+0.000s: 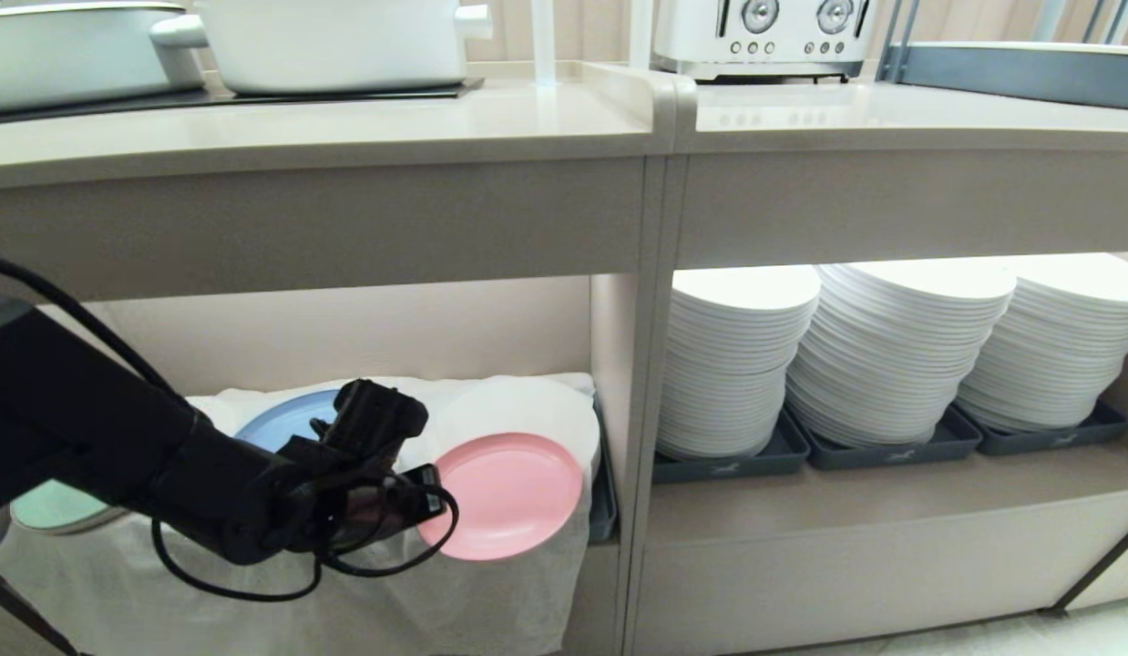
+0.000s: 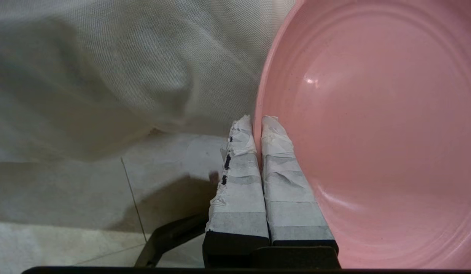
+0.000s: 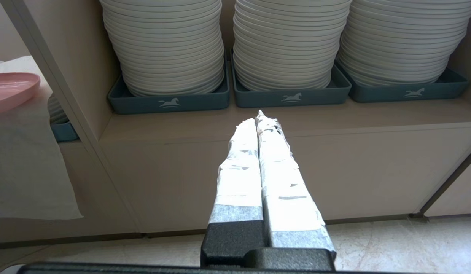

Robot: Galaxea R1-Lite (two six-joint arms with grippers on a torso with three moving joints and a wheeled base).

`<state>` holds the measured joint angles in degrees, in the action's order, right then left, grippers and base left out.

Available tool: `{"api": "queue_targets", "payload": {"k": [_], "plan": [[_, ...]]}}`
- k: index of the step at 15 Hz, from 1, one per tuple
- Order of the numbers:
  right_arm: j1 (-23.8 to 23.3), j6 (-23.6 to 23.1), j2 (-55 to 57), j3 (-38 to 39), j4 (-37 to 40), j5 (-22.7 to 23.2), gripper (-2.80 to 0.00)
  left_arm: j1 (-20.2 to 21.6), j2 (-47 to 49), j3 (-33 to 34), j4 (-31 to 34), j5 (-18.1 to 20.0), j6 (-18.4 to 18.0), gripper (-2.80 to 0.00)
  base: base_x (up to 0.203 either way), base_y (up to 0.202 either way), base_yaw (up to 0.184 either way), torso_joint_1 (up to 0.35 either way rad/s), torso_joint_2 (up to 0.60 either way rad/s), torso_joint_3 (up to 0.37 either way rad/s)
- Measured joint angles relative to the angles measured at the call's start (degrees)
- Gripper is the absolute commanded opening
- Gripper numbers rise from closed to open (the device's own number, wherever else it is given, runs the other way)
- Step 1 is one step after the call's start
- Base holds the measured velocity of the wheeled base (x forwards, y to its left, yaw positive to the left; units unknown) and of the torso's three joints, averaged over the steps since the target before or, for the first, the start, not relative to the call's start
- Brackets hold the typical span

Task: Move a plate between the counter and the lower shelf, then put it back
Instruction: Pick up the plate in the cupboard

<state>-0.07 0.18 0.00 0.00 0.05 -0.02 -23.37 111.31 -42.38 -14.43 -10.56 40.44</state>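
left pincer: i saw my left pincer (image 1: 425,499) clamped on the near left rim of the plate (image 1: 509,495), 1 taped finger (image 2: 239,179) outside the rim and the other inside the dish, in the left wrist view.
plate: the pink plate sat at the front edge of the lower shelf (image 1: 364,337), tilted toward me, in front of a cloth-covered mound; i could not tell whether it rested on the white cloth (image 1: 282,592) or hung free in my grip.
cloth: it draped over the shelf front and hung down toward the floor.
other plates: a blue plate (image 1: 282,417) lay behind my wrist and a mint-green plate (image 1: 49,512) showed at the far left, both on the cloth.
right pincer: my right pincer (image 3: 260,118) was clenched on nothing, its 2 taped fingers pressed together, held low in front of the neighbouring recess.
neighbouring recess: 3 stacks of white plates (image 1: 897,351) stood in 3 grey trays (image 1: 892,451).
worktop: the worktop (image 1: 345,128) above the shelf carried white pots (image 1: 336,41) on a black hob panel; a white toaster (image 1: 764,36) stood on the adjoining top.
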Motion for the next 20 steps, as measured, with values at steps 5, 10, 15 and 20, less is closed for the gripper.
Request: {"api": "queue_targets", "payload": {"k": [5, 10, 15, 20], "plan": [[0.1, 0.0, 0.0, 0.0, 0.0, 0.0, -2.80, -0.7, -3.6, 3.2, -0.1, -0.8, 2.5, -2.80, 0.000, 0.000, 0.000, 0.000, 0.00, 0.000], [0.0, 0.0, 0.0, 0.0, 0.0, 0.0, -2.80, -0.7, -6.8, 5.7, 0.2, -1.0, 5.5, -2.80, 0.000, 0.000, 0.000, 0.000, 0.00, 0.000], [0.0, 0.0, 0.0, 0.0, 0.0, 0.0, -2.80, -0.8, -10.7, 9.3, 0.1, -1.3, 7.4, -2.80, 0.000, 0.000, 0.000, 0.000, 0.00, 0.000], [0.0, 0.0, 0.0, 0.0, 0.0, 0.0, -2.80, -1.8, -16.2, 15.0, 0.3, -2.1, 8.6, -2.80, 0.000, 0.000, 0.000, 0.000, 0.00, 0.000]]}}
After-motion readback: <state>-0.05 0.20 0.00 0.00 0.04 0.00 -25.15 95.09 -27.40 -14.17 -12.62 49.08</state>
